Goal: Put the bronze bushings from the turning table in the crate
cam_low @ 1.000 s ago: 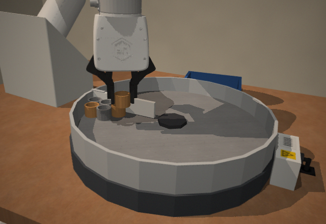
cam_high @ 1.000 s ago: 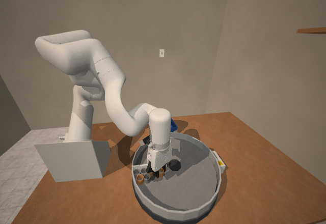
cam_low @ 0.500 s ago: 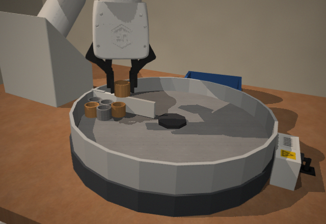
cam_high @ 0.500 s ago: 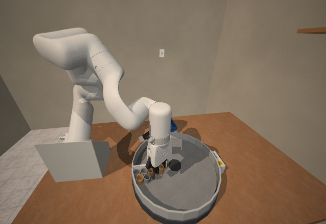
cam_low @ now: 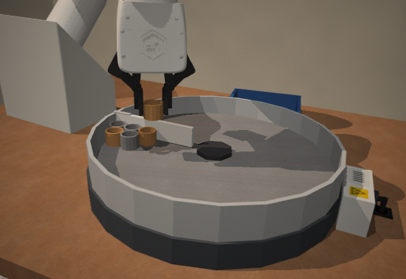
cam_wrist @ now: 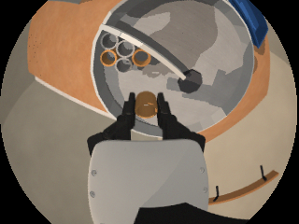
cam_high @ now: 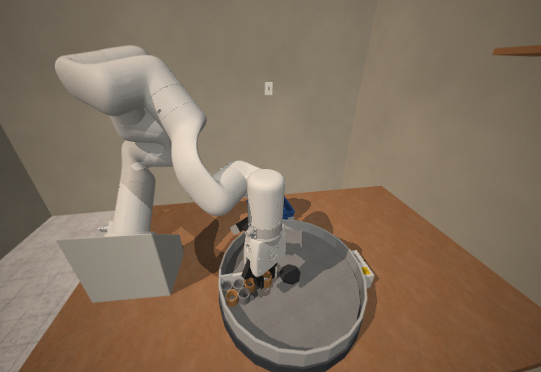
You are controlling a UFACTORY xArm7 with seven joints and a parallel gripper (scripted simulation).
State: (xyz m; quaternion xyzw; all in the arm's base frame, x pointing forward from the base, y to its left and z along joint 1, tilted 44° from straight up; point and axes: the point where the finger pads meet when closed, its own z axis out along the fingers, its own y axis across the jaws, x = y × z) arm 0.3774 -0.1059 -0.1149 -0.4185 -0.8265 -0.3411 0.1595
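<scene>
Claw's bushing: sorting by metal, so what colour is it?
Bronze-orange bushing in the claw; exterior view shows it best.

Wooden table, brown top. Directly on it: round turning table, grey wall over a dark base; white control box touching the turning table's right side; blue crate just behind the turning table; grey arm pedestal to the turning table's left.

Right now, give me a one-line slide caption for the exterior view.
Gripper lifts a bronze bushing above the turning table, blue crate behind.
</scene>
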